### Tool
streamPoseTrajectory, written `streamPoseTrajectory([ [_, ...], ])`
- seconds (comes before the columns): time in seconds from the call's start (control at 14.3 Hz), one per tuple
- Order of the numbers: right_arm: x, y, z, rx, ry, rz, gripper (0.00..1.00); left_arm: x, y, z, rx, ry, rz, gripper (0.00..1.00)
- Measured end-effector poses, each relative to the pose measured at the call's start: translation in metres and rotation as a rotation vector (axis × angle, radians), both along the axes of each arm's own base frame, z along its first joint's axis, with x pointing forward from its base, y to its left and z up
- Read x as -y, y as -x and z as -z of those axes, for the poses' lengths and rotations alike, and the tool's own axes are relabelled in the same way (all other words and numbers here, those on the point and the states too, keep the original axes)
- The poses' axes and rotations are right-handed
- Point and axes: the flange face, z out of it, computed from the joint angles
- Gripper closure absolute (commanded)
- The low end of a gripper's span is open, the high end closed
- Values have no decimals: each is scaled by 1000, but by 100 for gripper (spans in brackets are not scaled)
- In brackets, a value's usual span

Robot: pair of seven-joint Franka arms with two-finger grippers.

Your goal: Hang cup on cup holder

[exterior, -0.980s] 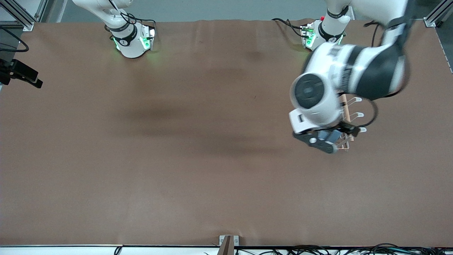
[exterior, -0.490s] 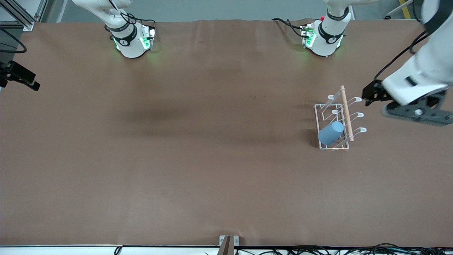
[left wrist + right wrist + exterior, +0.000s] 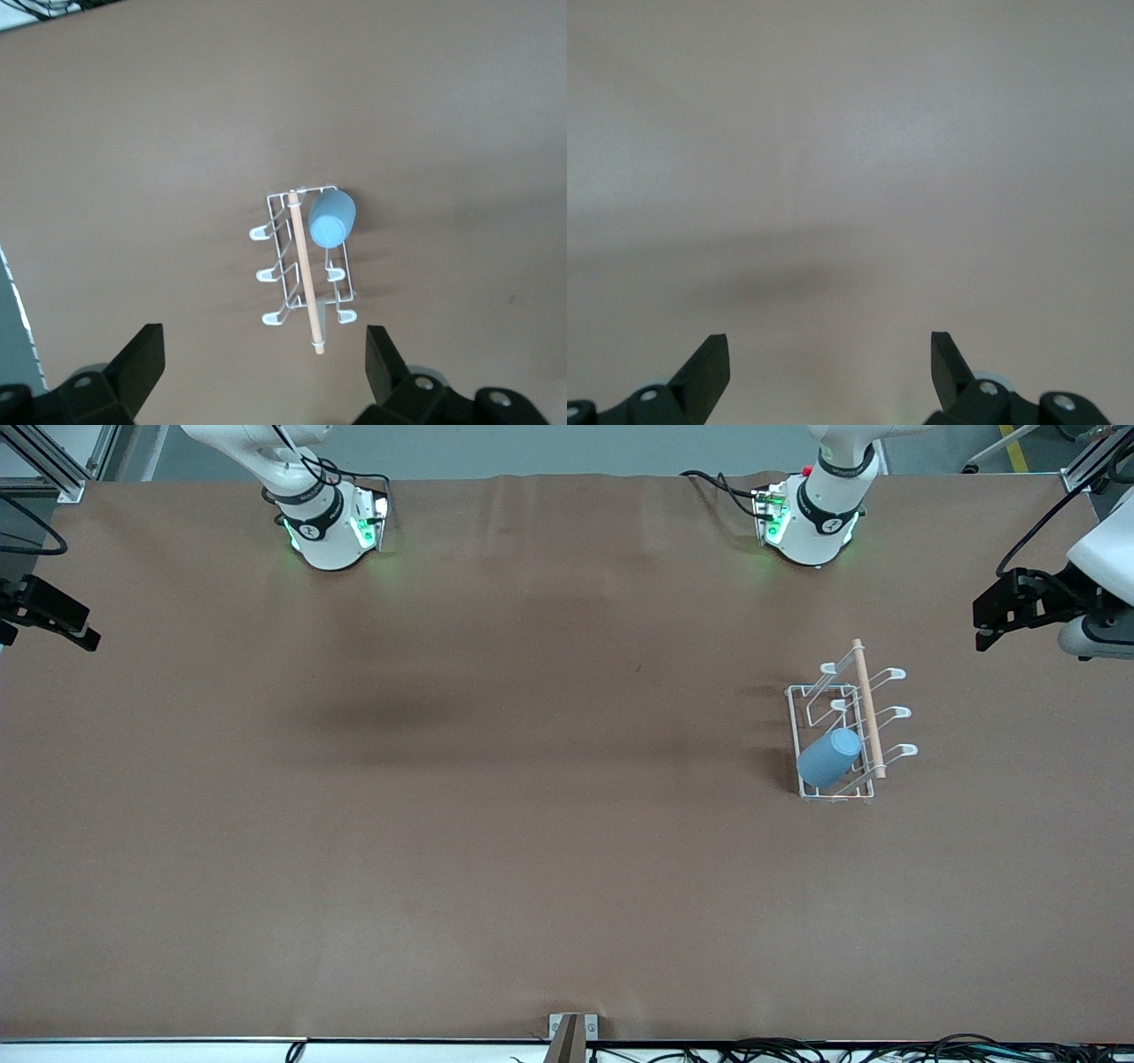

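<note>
The light-blue cup [image 3: 828,757] hangs tilted on a prong of the white wire cup holder [image 3: 866,708], at the rack's end nearer the front camera. No gripper touches it. My left gripper [image 3: 1101,638] is high over the table edge at the left arm's end, well away from the rack. In the left wrist view the left gripper [image 3: 266,354] is open and empty, with the cup [image 3: 331,219] and the cup holder [image 3: 303,274] far below it. My right gripper [image 3: 830,354] is open and empty over bare table in its own view.
The brown table cover [image 3: 496,779] is bare apart from the rack. The two arm bases [image 3: 332,522] [image 3: 811,518] stand along the table's edge farthest from the front camera. A black part of the right arm's wrist [image 3: 53,615] shows at the right arm's end.
The left arm has lifted off the rack and swung out toward its own end of the table. The cup stays on its prong. The right arm has barely moved.
</note>
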Motion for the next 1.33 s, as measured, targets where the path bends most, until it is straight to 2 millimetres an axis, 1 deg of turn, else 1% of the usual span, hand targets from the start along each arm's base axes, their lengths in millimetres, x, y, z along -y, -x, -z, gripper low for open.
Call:
streamPoseTrajectory([
  [0.21,-2,0,0,0,1,-3,0,-28,18,7,-36,70,-63,0],
  [0.28,-2,0,0,0,2,-4,0,-32,27,9,-43,72,-73,0],
  [0.56,-1,0,0,0,3,-2,0,-23,49,30,-30,61,-76,0],
  [0.7,0,0,0,0,3,0,0,-21,54,41,-38,57,-75,0],
  [0.84,1,0,-1,2,3,1,0,-18,57,48,-48,52,-81,0],
  [1.05,1,0,0,1,3,2,0,-11,58,51,-55,46,-74,0],
  [1.33,3,0,0,0,3,7,0,-10,58,52,-54,46,-74,0],
])
